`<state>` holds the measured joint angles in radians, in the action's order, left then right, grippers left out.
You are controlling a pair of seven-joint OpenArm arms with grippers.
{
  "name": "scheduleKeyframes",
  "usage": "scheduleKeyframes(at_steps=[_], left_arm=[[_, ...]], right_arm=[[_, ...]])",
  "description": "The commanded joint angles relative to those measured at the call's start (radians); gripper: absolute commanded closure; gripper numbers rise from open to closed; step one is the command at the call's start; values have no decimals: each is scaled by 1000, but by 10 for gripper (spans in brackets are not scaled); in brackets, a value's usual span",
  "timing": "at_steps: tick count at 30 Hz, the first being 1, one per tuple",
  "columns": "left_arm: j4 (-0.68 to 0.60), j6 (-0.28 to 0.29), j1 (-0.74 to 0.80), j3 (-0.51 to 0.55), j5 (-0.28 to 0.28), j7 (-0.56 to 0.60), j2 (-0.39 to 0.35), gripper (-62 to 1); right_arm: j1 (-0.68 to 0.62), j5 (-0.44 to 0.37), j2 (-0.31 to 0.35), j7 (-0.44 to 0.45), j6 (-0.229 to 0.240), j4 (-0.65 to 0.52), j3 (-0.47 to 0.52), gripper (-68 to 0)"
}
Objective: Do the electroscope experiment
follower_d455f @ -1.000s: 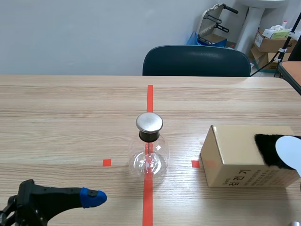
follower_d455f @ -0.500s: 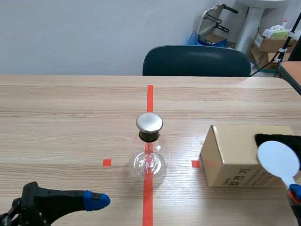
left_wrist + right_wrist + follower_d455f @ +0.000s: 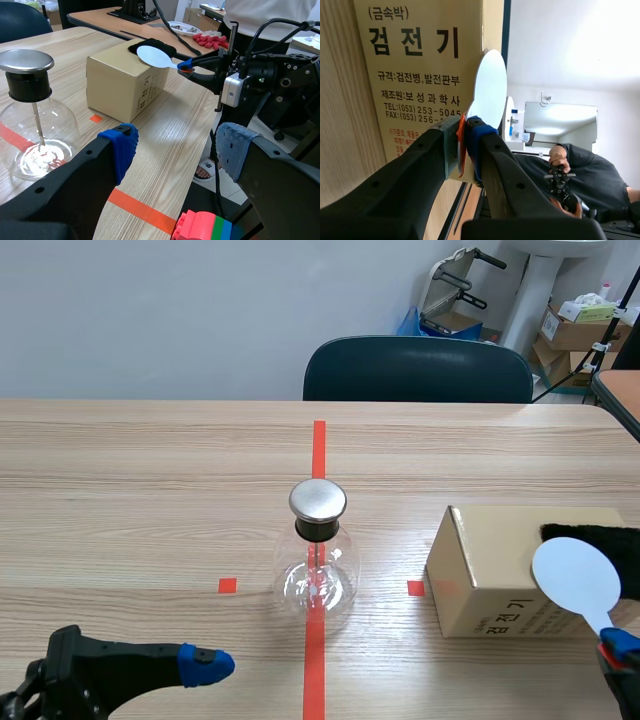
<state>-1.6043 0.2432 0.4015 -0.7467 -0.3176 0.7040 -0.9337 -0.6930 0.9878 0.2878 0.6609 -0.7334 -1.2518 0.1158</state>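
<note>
Closest in, the L gripper (image 3: 177, 150) is held well above the near L part of the table (image 3: 150, 490). It is part open, w/ nothing btw its blue pads (image 3: 122, 147), & it points twd the middle. On the near R side the R gripper (image 3: 618, 650) is closed tight on the thin stem of a paddle (image 3: 575, 578). The stem looks orange where the pads pinch it. The paddle is a flat white round disc. It sticks up & away from the R gripper, in front of the R end of a box (image 3: 480, 580). I can't tell if the disc touches the box. The box is brown cardboard w/ black print on its front side, & it lies on the R part of the table, just beside a small red square mark. A fuzzy black cloth (image 3: 590, 538) lies on top of the box at its R end, near the disc. A bit farther in, at the middle of the table, the flask (image 3: 317, 570) stands upright, right on the long red tape line. It is round clear glass w/ a black neck & a shiny metal cap (image 3: 318, 500). A thin rod (image 3: 36, 122) hangs down inside from the neck, & there is sth white at the bottom. The flask is well apart from both grippers, w/ nothing touching it. Past the far edge of the table is a dark chair (image 3: 418, 370).
</note>
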Motion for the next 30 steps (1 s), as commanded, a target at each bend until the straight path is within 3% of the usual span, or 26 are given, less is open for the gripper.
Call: scheduleKeyframes(at_steps=[1,4,6,11,14,19,22,24,28,30], left_arm=[[-13,6,3,-6,-3,13,5,-362],[-13,6,3,-6,-3,13,5,-362],[-13,6,3,-6,-3,13,5,-362],[-13,6,3,-6,-3,12,5,-362],[-13,6,3,-6,-3,11,5,-362],[-13,6,3,-6,-3,10,5,-362],[-13,6,3,-6,-3,10,5,-362],[-13,6,3,-6,-3,10,5,-362],[-13,6,3,-6,-3,10,5,-362],[-13,6,3,-6,-3,10,5,-362]], right_arm=[[-3,-8,0,-58,-50,-10,2,-20],[-2,-16,0,-170,-50,-10,3,-20],[-3,-23,1,-192,-50,-10,3,-20],[-6,5,0,-13,-50,-10,2,-20],[-6,8,0,3,-50,-10,2,-20],[-6,8,0,-204,-50,-10,2,-20],[-6,10,0,-255,-50,-10,2,-20],[-6,28,0,-227,-50,-10,2,-20],[-6,38,0,-56,-50,-10,2,-20],[-7,38,0,-13,-50,-10,2,-20]])
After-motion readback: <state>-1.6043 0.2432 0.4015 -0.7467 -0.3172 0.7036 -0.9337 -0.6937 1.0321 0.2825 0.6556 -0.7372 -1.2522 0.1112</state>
